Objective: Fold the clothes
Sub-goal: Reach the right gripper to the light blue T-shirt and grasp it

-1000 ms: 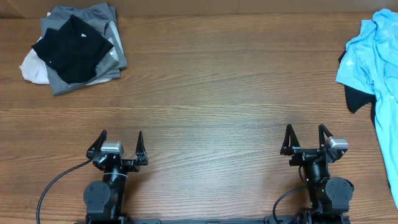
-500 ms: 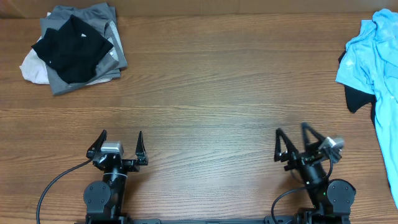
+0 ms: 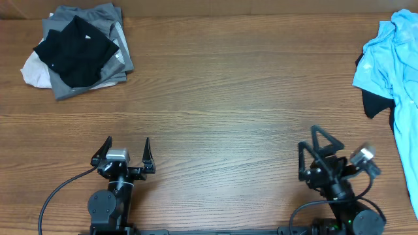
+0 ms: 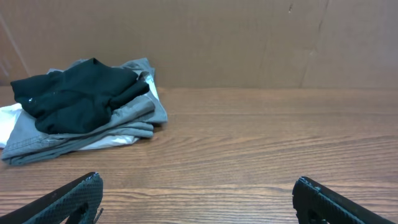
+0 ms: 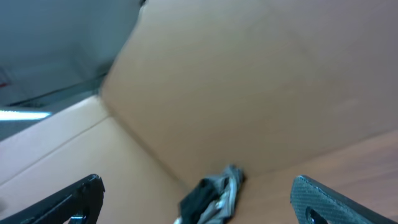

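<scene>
The right hand (image 3: 320,149), released and empty like the left hand (image 3: 127,141), is newly tilted off rest, presumably toward the sky-blue T-shirt (image 3: 394,62) at the right edge of the table (image 3: 228,98).

The sky-blue shirt (image 3: 397,62) runs off the overhead view's right edge, hiding most of a black garment (image 3: 372,104). An off-white garment (image 3: 31,72) shows only its edge beneath the grey garment (image 3: 68,91). The right wrist view is blurred, its clothes pile (image 5: 210,198) cut by the bottom edge
</scene>
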